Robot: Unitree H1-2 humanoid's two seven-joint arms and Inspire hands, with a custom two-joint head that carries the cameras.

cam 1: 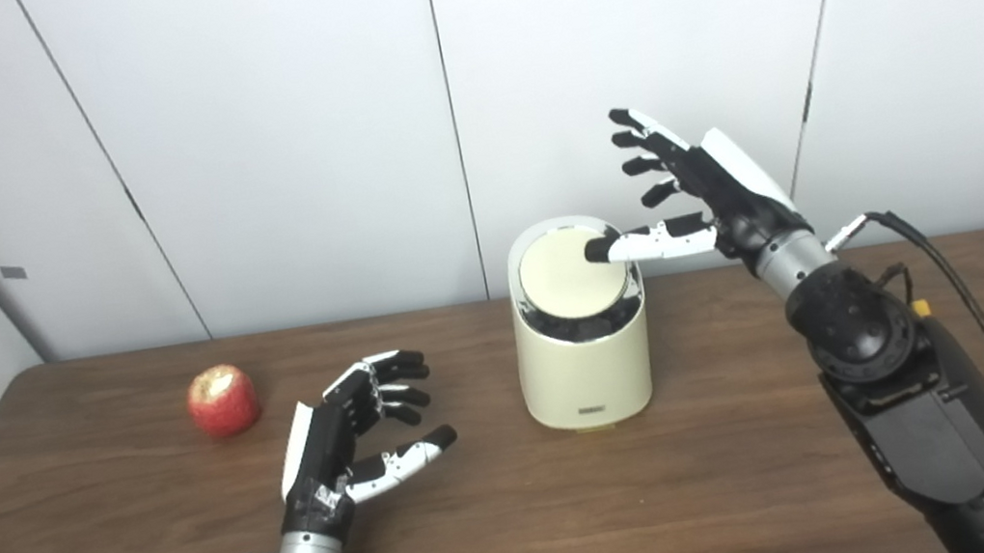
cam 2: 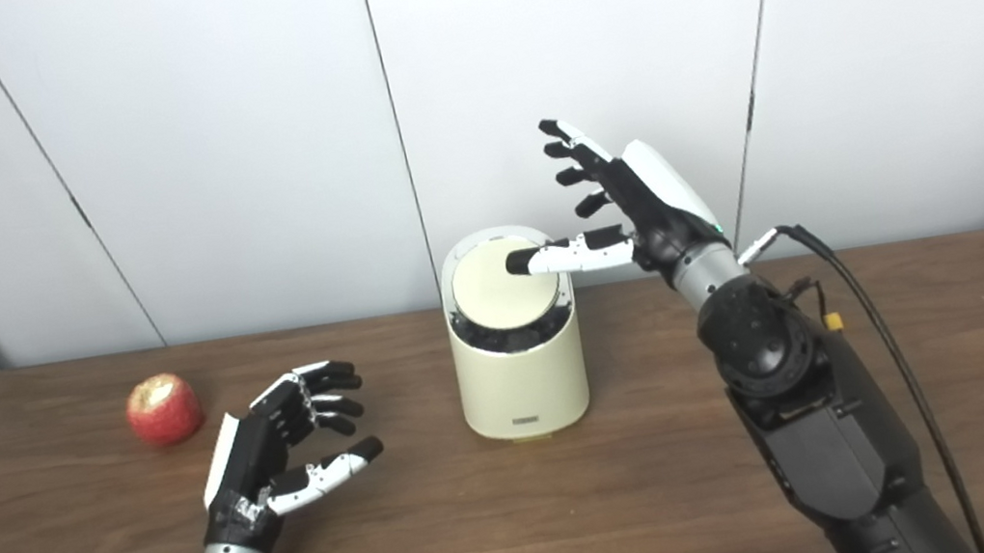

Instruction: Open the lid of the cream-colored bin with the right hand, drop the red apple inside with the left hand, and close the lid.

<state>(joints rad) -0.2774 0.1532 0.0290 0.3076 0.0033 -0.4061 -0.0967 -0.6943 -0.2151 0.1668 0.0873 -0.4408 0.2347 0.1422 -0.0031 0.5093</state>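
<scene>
The cream-colored bin [cam 1: 586,370] stands mid-table with its round lid [cam 1: 565,275] tilted toward me and a dark gap below its near edge. My right hand [cam 1: 693,188] is open beside the bin's upper right, fingers spread upward, its thumb tip hovering above the lid's right part. The red apple [cam 1: 223,401], bitten on top, sits on the table at the left. My left hand [cam 1: 359,433] is open and empty, palm facing right, between the apple and the bin and touching neither.
The brown wooden table [cam 1: 532,544] runs the full width, with its back edge against white wall panels. A black cable [cam 1: 975,312] hangs along my right forearm.
</scene>
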